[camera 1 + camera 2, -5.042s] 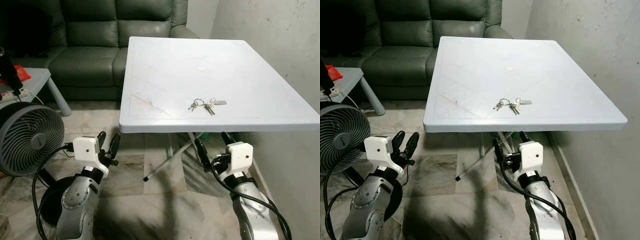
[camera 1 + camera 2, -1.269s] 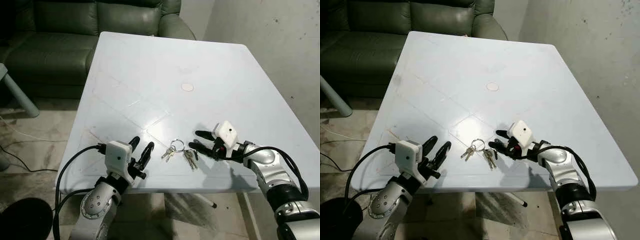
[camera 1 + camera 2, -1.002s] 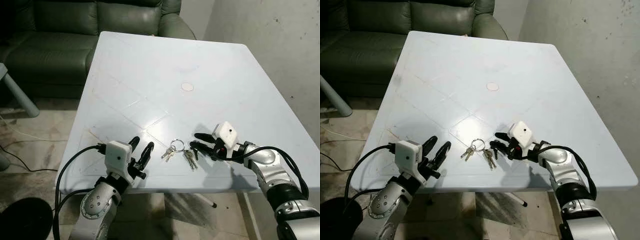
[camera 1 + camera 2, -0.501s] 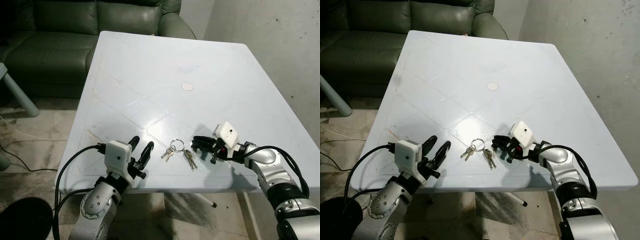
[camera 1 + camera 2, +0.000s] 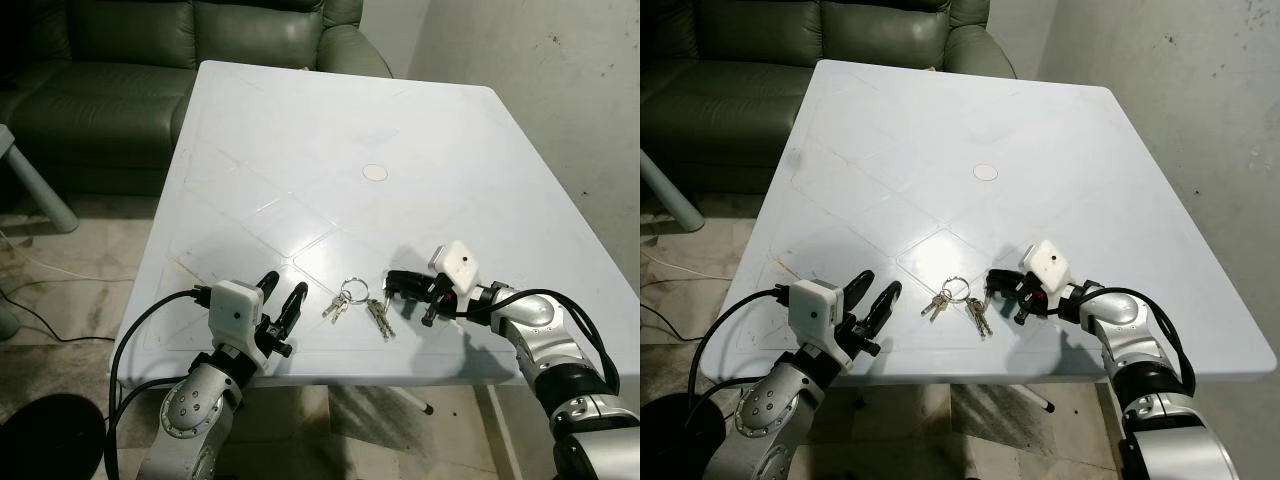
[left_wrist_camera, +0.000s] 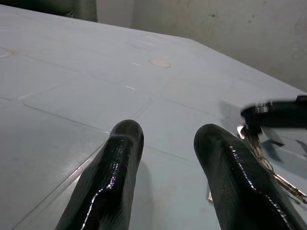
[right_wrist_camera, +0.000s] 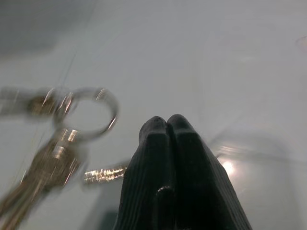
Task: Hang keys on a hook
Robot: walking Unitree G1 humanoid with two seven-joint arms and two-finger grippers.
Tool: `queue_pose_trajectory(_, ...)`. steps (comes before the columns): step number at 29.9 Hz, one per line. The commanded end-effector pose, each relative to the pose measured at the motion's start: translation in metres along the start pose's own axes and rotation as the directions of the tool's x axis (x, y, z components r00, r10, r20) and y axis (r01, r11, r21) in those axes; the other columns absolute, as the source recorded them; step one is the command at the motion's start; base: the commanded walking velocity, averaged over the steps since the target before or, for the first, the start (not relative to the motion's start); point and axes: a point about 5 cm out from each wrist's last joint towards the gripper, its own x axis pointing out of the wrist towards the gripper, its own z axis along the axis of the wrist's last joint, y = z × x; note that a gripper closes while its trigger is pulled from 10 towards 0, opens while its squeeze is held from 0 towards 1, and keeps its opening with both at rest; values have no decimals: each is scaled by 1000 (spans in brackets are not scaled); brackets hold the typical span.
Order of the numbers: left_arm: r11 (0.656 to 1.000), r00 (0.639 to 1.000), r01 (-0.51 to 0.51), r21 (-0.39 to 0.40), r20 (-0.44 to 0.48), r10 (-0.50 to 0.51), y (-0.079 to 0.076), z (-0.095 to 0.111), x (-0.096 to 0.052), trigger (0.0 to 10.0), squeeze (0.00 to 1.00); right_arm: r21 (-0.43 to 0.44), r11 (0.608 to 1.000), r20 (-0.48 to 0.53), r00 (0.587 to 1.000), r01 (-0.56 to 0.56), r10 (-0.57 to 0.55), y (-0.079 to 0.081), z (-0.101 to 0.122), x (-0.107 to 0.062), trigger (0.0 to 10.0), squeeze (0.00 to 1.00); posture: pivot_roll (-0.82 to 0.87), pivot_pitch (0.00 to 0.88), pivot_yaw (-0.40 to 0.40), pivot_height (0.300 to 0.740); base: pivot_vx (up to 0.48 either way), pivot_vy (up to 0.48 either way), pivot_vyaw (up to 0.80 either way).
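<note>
A bunch of silver keys (image 5: 355,303) on a ring lies flat on the white table (image 5: 300,140), near its front edge. My right gripper (image 5: 394,283) hovers low just right of the keys, pointing at them. Its fingers are shut on a key, and the tips (image 7: 165,125) sit close beside the key ring (image 7: 88,111). My left gripper (image 5: 281,298) hovers open at the table's front edge, left of the keys. In the left wrist view its two fingers (image 6: 120,153) point across the tabletop, with the keys (image 6: 261,153) off to one side.
A green leather sofa (image 5: 150,60) stands behind the table. A bare wall (image 5: 560,90) runs along the right side. A small round mark (image 5: 375,172) sits mid-table. A grey side-table leg (image 5: 35,185) and a cable (image 5: 60,275) are on the floor at left.
Five seconds ago both arms hung below the table edge; they are now above the top. Over the last second the right gripper's fingers closed on a key. The keys stayed put.
</note>
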Motion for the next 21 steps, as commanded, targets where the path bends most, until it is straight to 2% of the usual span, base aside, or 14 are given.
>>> queue_pose_trajectory(1, 1000, 1000, -5, 2, 5, 5, 0, 3, 2, 10000, 0, 70, 995, 104, 992, 68, -76, -11, 17, 2, 549, 0, 54, 129, -104, 740, 0, 0, 0)
queue_pose_trajectory(2, 1000, 1000, -6, 2, 8, 6, 0, 3, 3, 10000, 0, 106, 991, 141, 985, 86, -101, -13, 21, 3, 2235, 0, 54, 125, -104, 740, 0, 0, 0)
queue_pose_trajectory(4, 1000, 1000, -8, 6, 15, 8, 0, 4, 5, 10000, 0, 178, 976, 212, 964, 122, -159, -17, 29, 4, 2275, 0, 54, 117, -102, 740, 0, 0, 0)
queue_pose_trajectory(5, 1000, 1000, -9, 8, 18, 9, 1, 5, 6, 10000, 0, 198, 971, 229, 957, 132, -176, -19, 31, 4, 1529, 0, 54, 117, -102, 740, 0, 0, 0)
queue_pose_trajectory(6, 1000, 1000, -12, 12, 26, 12, 2, 6, 8, 10000, 0, 238, 959, 265, 940, 151, -214, -22, 36, 4, 2392, 0, 52, 107, -99, 740, 0, 0, 0)
queue_pose_trajectory(7, 1000, 1000, -12, 12, 26, 12, 2, 6, 8, 10000, 0, 238, 959, 265, 940, 151, -214, -22, 36, 4, 2392, 0, 52, 107, -99, 740, 0, 0, 0)
queue_pose_trajectory(8, 1000, 999, -19, 18, 39, 18, 4, 8, 11, 10000, 0, 305, 935, 326, 903, 180, -280, -27, 45, 4, 3451, 0, 51, 102, -98, 740, 0, 0, 0)
queue_pose_trajectory(10, 999, 999, -23, 23, 46, 22, 5, 10, 13, 10000, 0, 342, 920, 354, 881, 190, -313, -29, 49, 4, 3137, 0, 49, 91, -97, 740, 0, 0, 0)
queue_pose_trajectory(11, 999, 998, -31, 30, 60, 29, 8, 12, 18, 10000, 0, 381, 898, 398, 837, 221, -375, -33, 57, 2, 5373, 0, 46, 85, -95, 740, 0, 0, 0)
queue_pose_trajectory(12, 999, 998, -31, 30, 60, 29, 8, 12, 18, 10000, 0, 381, 898, 398, 837, 221, -375, -33, 57, 2, 5373, 0, 46, 85, -95, 740, 0, 0, 0)
queue_pose_trajectory(13, 999, 997, -37, 36, 69, 34, 11, 14, 21, 10000, 0, 408, 883, 419, 812, 232, -407, -34, 61, 1, 5686, 0, 41, 73, -92, 740, 0, 0, 0)
queue_pose_trajectory(14, 998, 996, -43, 42, 77, 40, 14, 16, 24, 10000, 0, 414, 876, 431, 794, 248, -429, -34, 65, 1, 10000, 0, 38, 63, -91, 740, 0, 0, 0)
queue_pose_trajectory(16, 997, 992, -67, 49, 105, 62, 23, 23, 32, 10000, 0, 433, 856, 461, 746, 282, -480, -33, 73, -1, 10000, 0, 34, 50, -89, 740, 0, 0, 0)
queue_pose_trajectory(21, 991, 984, -125, 42, 135, 118, 38, 32, 41, 10000, 0, 416, 841, 478, 704, 346, -526, -30, 78, -4, 10000, 0, 20, 19, -84, 740, 0, 0, 0)
